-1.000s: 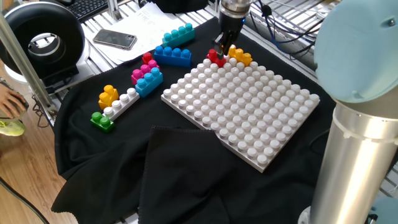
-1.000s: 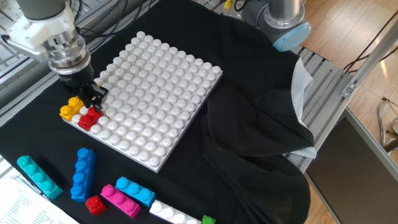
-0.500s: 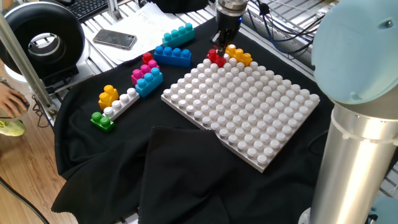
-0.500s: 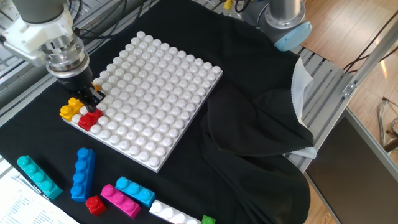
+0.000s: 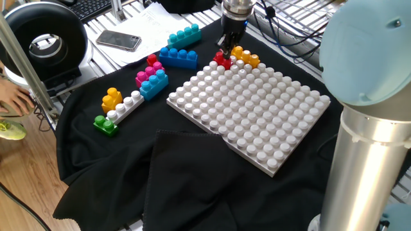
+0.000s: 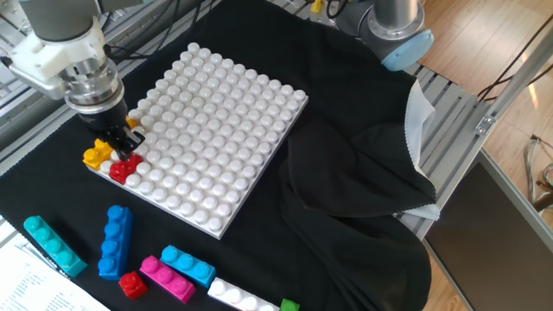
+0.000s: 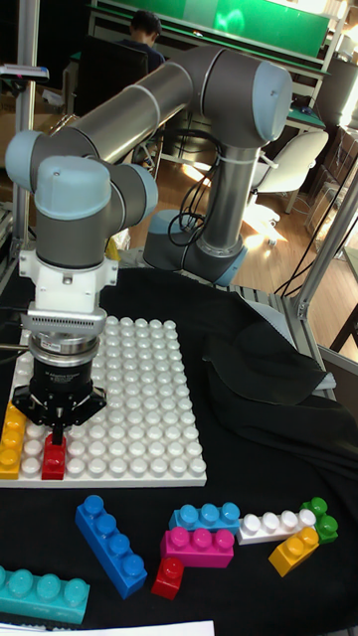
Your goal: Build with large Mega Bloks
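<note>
My pincer (image 7: 56,433) has dropped a bit vs a sec ago & shifted slightly toward the baseplate (image 6: 226,121) corner; it now sits right on top of the small red blok (image 7: 55,458), fingers shut together — looks like I'm pushing down on it, pressing it home beside the orange-yellow blok (image 7: 12,439) at the plate's corner. Both were there already, so only my height/position changed; I judge the red one is near seated, lifting away comes next, then fetch another. Nearest the tall cam, off the plate on the black cloth (image 7: 249,556): teal blok (image 7: 38,592), long blue blok (image 7: 109,544), loose red blok (image 7: 168,576), pink blok (image 7: 199,547), light-blue blok (image 7: 204,517), white blok (image 7: 270,526), green blok (image 7: 318,519) w/ another orange-yellow piece (image 7: 293,551) — all untouched, well apart from me. Cloth is rumpled, folded past the plate's right edge. Beyond: my arm's base (image 7: 214,248), metal table slats, wood floor, office chair (image 7: 293,169), a person seated at a far bench (image 7: 149,30). From the other side: phone (image 5: 119,40), papers, a round black device (image 5: 45,42), a hand (image 5: 13,102) at the frame edge.
</note>
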Available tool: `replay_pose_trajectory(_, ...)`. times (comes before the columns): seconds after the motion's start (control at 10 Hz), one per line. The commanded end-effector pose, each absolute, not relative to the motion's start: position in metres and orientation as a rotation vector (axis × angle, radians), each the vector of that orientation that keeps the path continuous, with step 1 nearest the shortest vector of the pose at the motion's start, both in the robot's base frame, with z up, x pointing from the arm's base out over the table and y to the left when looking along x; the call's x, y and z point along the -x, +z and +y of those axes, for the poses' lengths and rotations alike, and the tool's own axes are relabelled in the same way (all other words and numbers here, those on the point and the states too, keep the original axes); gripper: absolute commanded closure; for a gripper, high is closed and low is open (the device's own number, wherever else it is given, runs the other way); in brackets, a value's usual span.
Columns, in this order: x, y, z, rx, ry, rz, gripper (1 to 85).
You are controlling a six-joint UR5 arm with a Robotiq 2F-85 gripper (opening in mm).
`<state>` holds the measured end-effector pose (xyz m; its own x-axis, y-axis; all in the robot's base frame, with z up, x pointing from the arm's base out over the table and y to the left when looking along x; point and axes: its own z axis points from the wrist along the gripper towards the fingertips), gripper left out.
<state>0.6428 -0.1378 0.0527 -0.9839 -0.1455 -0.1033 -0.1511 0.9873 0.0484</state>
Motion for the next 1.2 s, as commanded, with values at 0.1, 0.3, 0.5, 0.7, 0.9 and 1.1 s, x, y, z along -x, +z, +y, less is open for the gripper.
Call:
replay_pose_trajectory(0.1, -0.65, 0.087, -0.14, 0.358, 0.119, 3.028, 46.0)
replay_pose_trajectory(0.3, -0.68, 0.074, -0.138, 0.568, 0.047, 2.934, 38.7)
replay_pose_trajectory(0.5, -0.703, 0.067, -0.108, 0.558, 0.158, 2.879, 36.7)
replay_pose_trajectory(0.7, -0.711, 0.057, -0.076, 0.51, 0.228, 2.874, 36.7)
replay_pose_trajectory(0.9, -0.723, 0.048, -0.063, 0.5, 0.192, 2.865, 35.7)
replay_pose_trajectory(1.1, -0.734, 0.038, -0.053, 0.499, 0.182, 2.838, 34.3)
